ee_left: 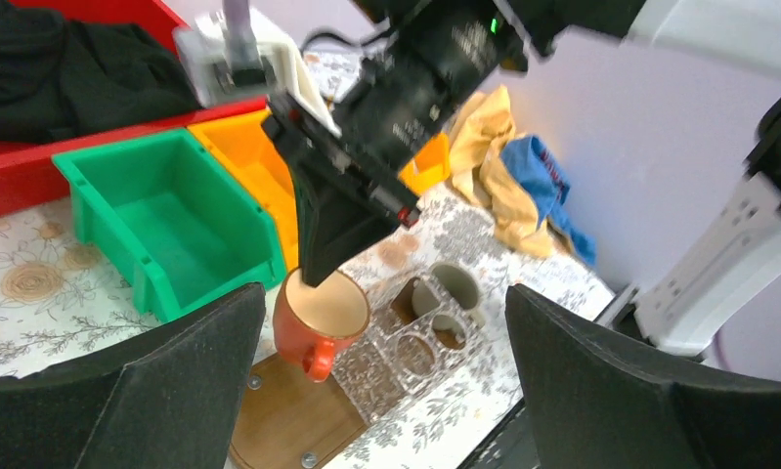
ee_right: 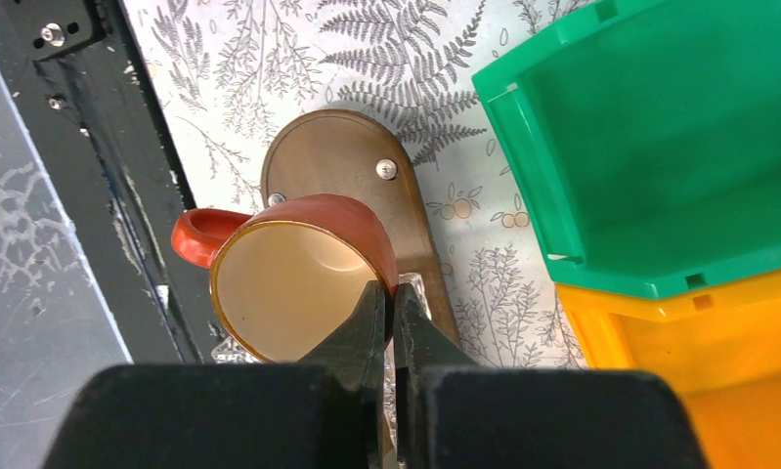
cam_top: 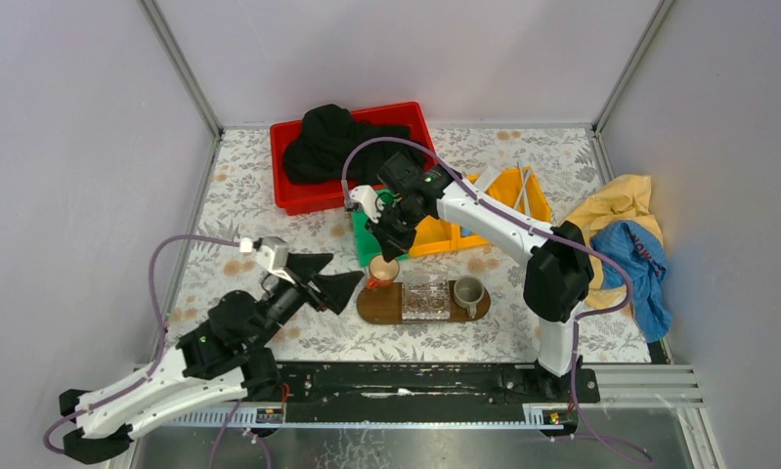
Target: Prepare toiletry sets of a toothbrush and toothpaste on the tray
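The dark-brown oval tray (cam_top: pixel 371 305) lies in front of the arms; it also shows in the left wrist view (ee_left: pixel 288 420) and the right wrist view (ee_right: pixel 337 156). My right gripper (cam_top: pixel 386 256) is shut on the rim of a red-orange mug (cam_top: pixel 383 271) and holds it tilted over the tray's left end (ee_right: pixel 388 298). My left gripper (cam_top: pixel 335 284) is open and empty just left of the tray, facing the mug (ee_left: pixel 318 318). Two thin pale toothbrushes (cam_top: pixel 524 193) stick out of the yellow bin (cam_top: pixel 508 200). A white toothpaste tube shows left of them.
A clear ribbed plastic box (cam_top: pixel 425 296) and a grey mug (cam_top: pixel 468 291) stand on the tray. A green bin (cam_top: pixel 363 246) sits behind it. A red bin with black cloth (cam_top: pixel 342 147) is at the back. Yellow and blue cloths (cam_top: pixel 630 244) lie at the right.
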